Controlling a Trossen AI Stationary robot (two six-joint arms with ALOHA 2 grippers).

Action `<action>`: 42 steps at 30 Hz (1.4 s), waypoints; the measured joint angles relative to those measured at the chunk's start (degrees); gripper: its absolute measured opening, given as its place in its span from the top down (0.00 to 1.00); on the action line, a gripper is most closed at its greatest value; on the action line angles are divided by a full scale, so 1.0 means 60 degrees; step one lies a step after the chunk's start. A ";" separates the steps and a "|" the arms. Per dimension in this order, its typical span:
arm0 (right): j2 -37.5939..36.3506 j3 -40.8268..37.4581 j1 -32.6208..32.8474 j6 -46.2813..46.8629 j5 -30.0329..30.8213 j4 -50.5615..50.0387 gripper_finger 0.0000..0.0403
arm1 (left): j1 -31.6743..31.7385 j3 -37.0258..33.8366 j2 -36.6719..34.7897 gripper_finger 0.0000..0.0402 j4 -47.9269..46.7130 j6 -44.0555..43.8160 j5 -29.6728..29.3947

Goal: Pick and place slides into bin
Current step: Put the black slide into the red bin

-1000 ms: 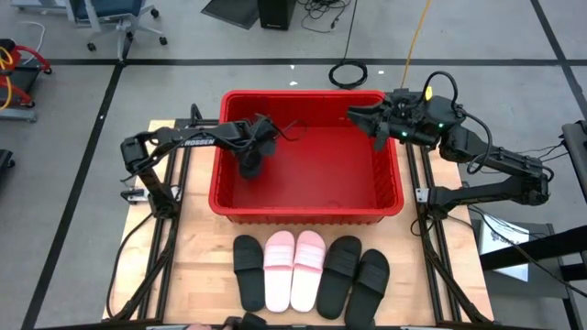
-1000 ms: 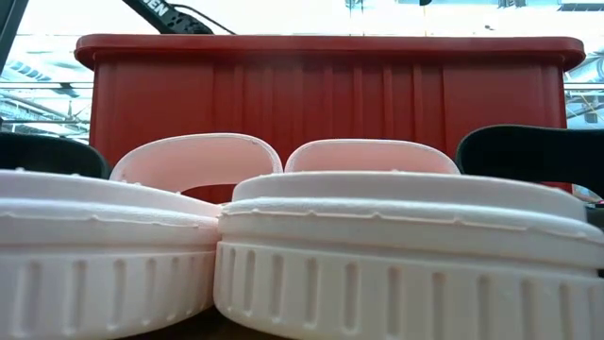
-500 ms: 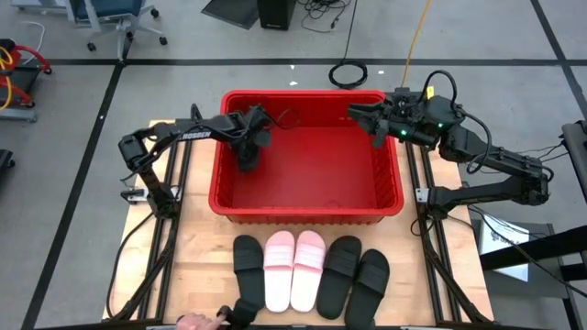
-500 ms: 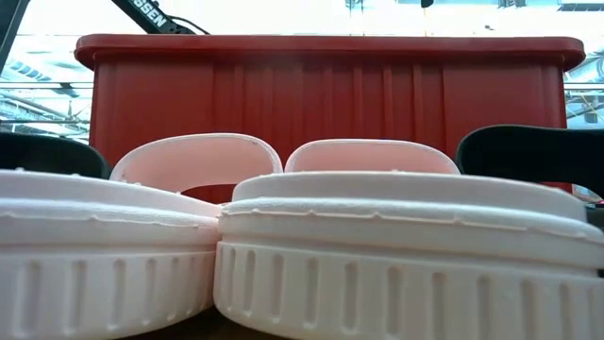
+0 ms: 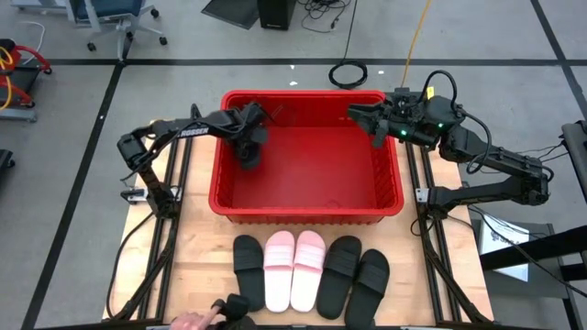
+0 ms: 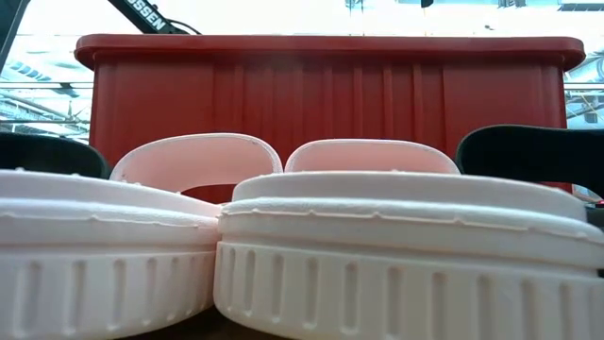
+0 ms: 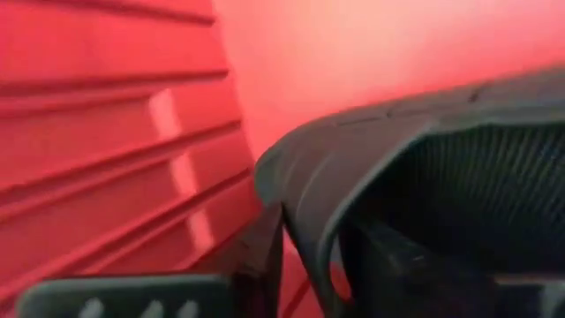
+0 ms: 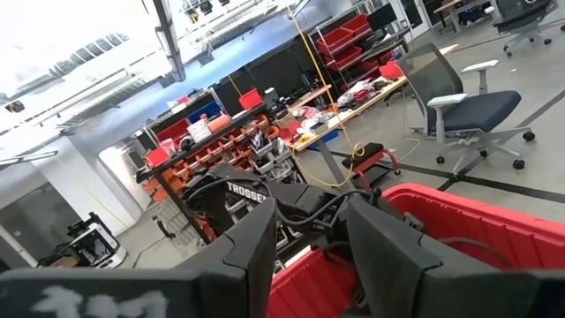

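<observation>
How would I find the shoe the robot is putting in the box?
Look for the big red bin in the middle of the table. Inside it, near the left wall, the left gripper reaches down over one black slide. It is the only slide in the bin; the other five lie in a row on the table in front.

The bin sits at the middle of the table, toward its far side, with five slides lined up side by side in a row on the table in front of it; a sixth slide is inside the bin at its left side, under the left gripper. The right gripper hangs over the bin's far right corner. At the table's near edge, in front of the leftmost slide of the row, a hand reaches in.
</observation>
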 joint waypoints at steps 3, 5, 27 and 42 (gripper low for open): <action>0.0000 0.0000 0.0000 0.0007 -0.0015 0.0000 0.68 | 0.0125 0.0000 0.0000 0.65 0.0050 -0.0045 -0.0212; 0.0000 0.0000 0.0000 0.0007 -0.0015 0.0000 0.68 | 0.0186 0.0000 0.0000 0.61 0.0047 -0.0082 -0.0229; 0.0011 0.0000 0.0004 0.0008 -0.0026 0.0000 0.68 | -0.1042 -0.0018 -0.0475 0.48 0.0157 -0.0525 -0.0647; 0.0015 0.0000 0.0004 -0.0237 -0.0053 0.0000 0.68 | -0.1265 -0.0007 -0.2092 0.48 -0.1403 -0.1683 0.0054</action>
